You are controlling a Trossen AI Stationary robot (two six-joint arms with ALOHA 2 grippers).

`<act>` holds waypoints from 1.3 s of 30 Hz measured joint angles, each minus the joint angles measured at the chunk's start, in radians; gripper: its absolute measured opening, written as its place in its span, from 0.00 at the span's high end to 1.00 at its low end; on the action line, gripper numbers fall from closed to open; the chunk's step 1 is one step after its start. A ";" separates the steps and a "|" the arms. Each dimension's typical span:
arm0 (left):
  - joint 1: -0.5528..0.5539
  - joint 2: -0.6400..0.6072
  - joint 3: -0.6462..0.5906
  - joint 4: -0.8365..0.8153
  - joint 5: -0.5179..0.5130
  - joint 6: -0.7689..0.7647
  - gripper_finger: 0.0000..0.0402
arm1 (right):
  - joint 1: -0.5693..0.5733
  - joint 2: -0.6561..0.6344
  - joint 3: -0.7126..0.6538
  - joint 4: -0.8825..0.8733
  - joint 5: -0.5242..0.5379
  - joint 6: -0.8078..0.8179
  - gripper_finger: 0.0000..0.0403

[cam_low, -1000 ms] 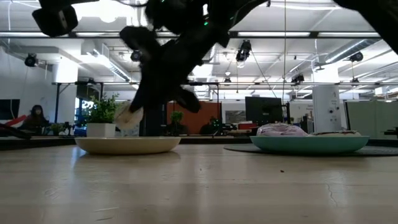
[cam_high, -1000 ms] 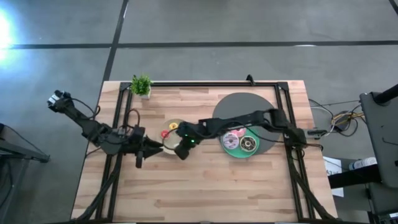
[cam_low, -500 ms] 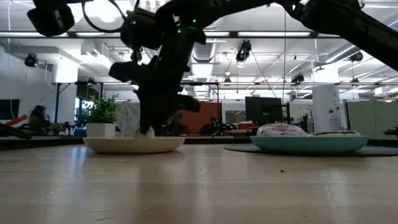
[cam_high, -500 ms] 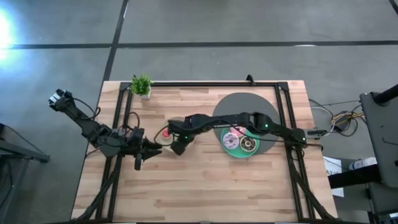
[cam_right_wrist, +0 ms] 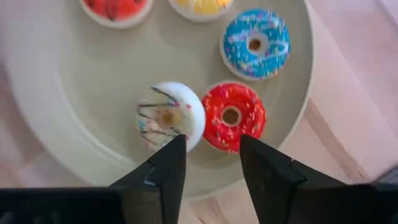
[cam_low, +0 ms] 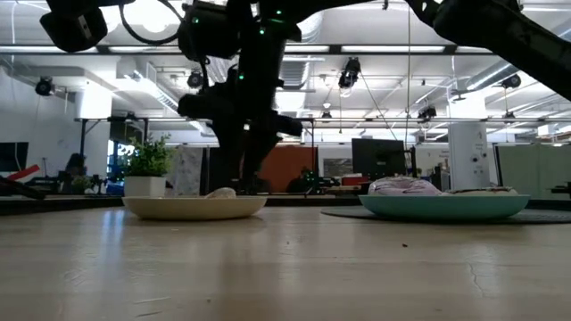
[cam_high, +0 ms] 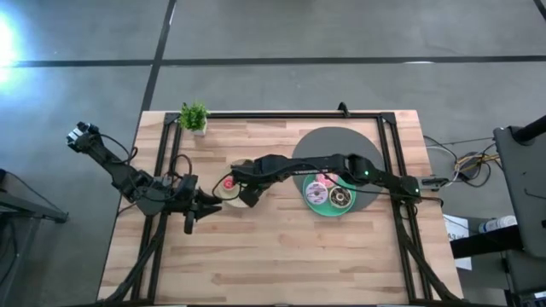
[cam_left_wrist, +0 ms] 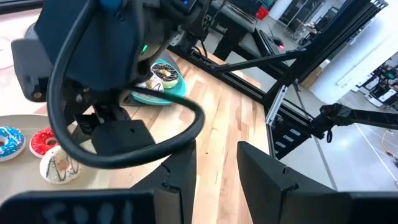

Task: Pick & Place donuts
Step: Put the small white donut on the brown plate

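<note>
A cream plate (cam_right_wrist: 68, 134) holds several mini donuts: a white one (cam_right_wrist: 166, 116), a red one (cam_right_wrist: 232, 117), a blue one (cam_right_wrist: 255, 43), a yellow one (cam_right_wrist: 200, 5) and an orange-red one (cam_right_wrist: 115, 6). They all lie flat except the white one, which is tilted. My right gripper (cam_right_wrist: 210, 149) hangs open over the plate (cam_high: 220, 195). Its fingertips stand just above the white and red donuts. In the low view the white donut (cam_low: 219, 192) lies on the plate beside the fingers. My left gripper (cam_left_wrist: 214, 171) waits open and empty by the plate's left side (cam_high: 205, 209).
A teal plate (cam_high: 327, 210) on a round grey mat (cam_high: 333, 145) to the right carries a pink donut (cam_high: 317, 192) and a chocolate donut (cam_high: 341, 198). A small potted plant (cam_high: 194, 117) stands at the far left corner. Bare wood lies along the near side.
My right gripper has come down onto the cream plate with the white donut, opened and let it go. The donut, which was held raised above the plate's middle, now rests tilted on the plate. The gripper has drawn slightly up and away from it.
</note>
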State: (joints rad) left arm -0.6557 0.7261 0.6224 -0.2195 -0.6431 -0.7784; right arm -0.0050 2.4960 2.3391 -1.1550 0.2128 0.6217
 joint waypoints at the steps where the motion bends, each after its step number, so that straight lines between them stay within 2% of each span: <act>1: 0.000 0.000 0.000 -0.001 0.001 0.000 0.77 | 0.000 -0.001 0.006 0.001 0.004 -0.001 0.64; 5: -0.001 0.000 0.000 -0.001 0.000 0.000 0.77 | 0.000 -0.001 0.017 0.019 0.034 -0.008 0.65; 11: -0.001 0.000 0.000 -0.001 -0.003 0.001 0.77 | -0.013 0.009 0.015 0.060 0.022 -0.045 0.69; 23: -0.002 0.001 -0.002 0.000 -0.003 -0.014 0.77 | -0.019 0.068 0.011 0.083 -0.190 -0.051 0.83; 26: -0.002 0.001 -0.002 0.000 -0.003 -0.024 0.77 | -0.007 0.058 0.013 0.073 -0.194 -0.055 0.83; 32: -0.002 0.002 -0.002 0.001 -0.007 -0.025 0.77 | 0.007 0.035 0.017 0.034 -0.200 -0.185 0.79; 39: -0.002 0.002 -0.002 0.001 -0.011 -0.026 0.77 | 0.046 0.030 0.017 -0.001 -0.187 -0.436 0.64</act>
State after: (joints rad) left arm -0.6575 0.7277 0.6209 -0.2184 -0.6537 -0.8043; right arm 0.0407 2.5259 2.3562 -1.1564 0.0257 0.1854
